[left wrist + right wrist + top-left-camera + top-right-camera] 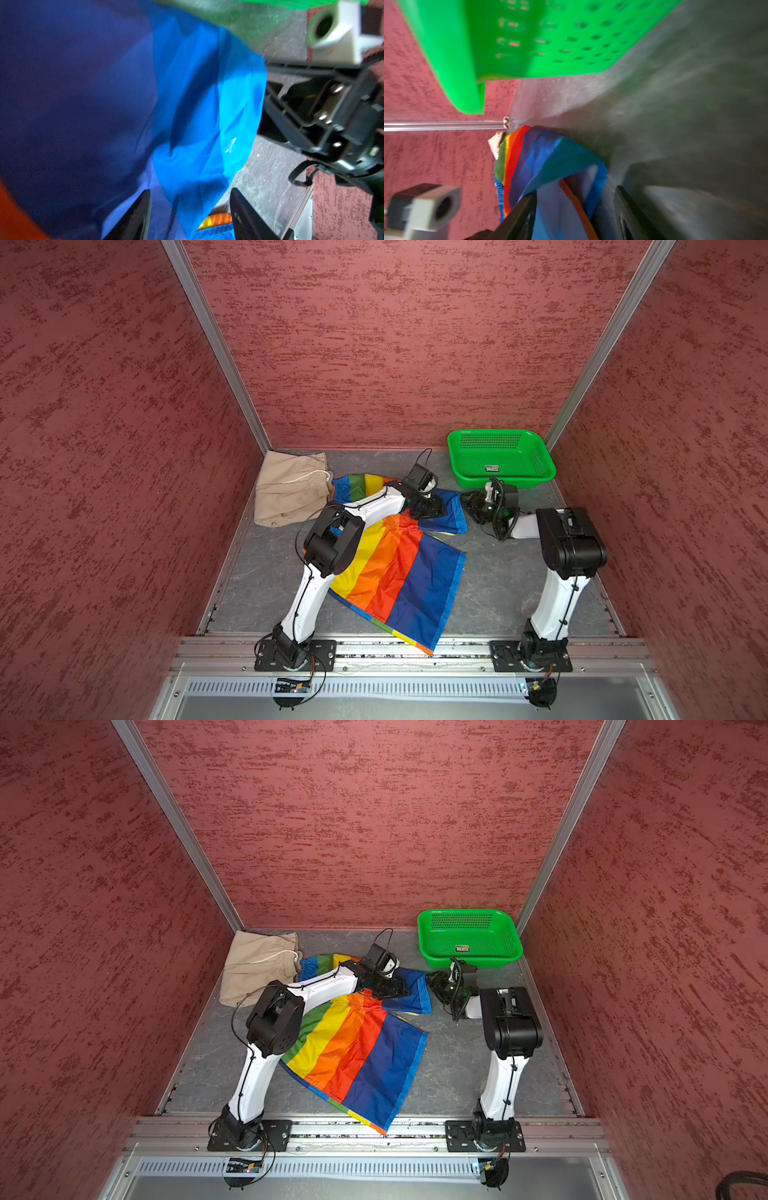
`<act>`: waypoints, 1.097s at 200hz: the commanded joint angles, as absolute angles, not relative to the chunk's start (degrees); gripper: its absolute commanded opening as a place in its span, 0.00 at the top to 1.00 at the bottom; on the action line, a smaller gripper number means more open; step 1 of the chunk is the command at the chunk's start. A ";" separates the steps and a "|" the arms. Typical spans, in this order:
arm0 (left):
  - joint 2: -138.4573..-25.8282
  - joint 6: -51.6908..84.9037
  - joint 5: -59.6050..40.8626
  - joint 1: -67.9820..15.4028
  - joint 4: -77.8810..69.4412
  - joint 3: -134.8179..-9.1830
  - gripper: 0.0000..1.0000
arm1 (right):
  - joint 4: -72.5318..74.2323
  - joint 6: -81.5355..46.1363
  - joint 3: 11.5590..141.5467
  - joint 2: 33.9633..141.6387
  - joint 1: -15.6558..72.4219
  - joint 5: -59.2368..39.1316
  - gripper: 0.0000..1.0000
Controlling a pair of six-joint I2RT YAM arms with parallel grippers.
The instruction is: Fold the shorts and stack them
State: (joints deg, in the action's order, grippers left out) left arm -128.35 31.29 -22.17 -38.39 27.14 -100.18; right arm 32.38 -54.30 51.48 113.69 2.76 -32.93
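A: Place type?
B: Robot lab cell. Red textured panels (pixel 374 344) in aluminium framing (pixel 218 348), a grey counter (pixel 498 593), and two arms (pixel 307 605) bolted to the front rail (pixel 457 651).
A: Lab, logged.

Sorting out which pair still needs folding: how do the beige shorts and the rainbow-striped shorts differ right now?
The beige shorts are plain with a white drawstring; the rainbow-striped shorts are shiny, many-coloured. The beige shorts sit in a compact bundle in the far left corner; the rainbow-striped shorts sprawl across the middle, one leg reaching the front rail. Both lie on the grey table, neither in the green basket.
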 commanded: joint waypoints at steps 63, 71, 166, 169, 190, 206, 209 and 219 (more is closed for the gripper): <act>-130.04 30.50 -23.72 -38.85 26.54 -95.75 0.54 | 41.68 -60.34 55.90 114.92 7.00 -32.85 0.72; -129.91 30.43 -23.69 -38.91 26.37 -95.39 0.56 | 41.34 -60.10 55.86 114.47 7.07 -32.67 0.91; -128.32 31.46 -23.91 -38.19 22.93 -87.30 0.80 | 12.55 -34.60 61.63 97.52 7.04 -14.26 1.00; -128.40 31.46 -23.85 -38.15 22.88 -87.28 0.80 | 12.02 -33.98 61.69 97.13 7.09 -13.86 1.00; -128.50 31.46 -24.16 -38.01 22.71 -86.86 0.82 | 9.70 -31.79 60.44 94.49 7.08 -11.00 1.00; -128.50 31.46 -24.24 -37.87 22.72 -86.62 0.85 | 9.50 -31.64 57.50 92.87 7.27 -9.57 0.93; -128.45 31.43 -24.21 -37.81 22.82 -86.58 0.86 | 9.49 -31.71 56.93 92.68 7.29 -9.38 0.91; -128.26 31.42 -24.34 -37.80 22.96 -86.40 0.88 | 9.49 -32.41 54.90 92.25 7.29 -9.13 0.83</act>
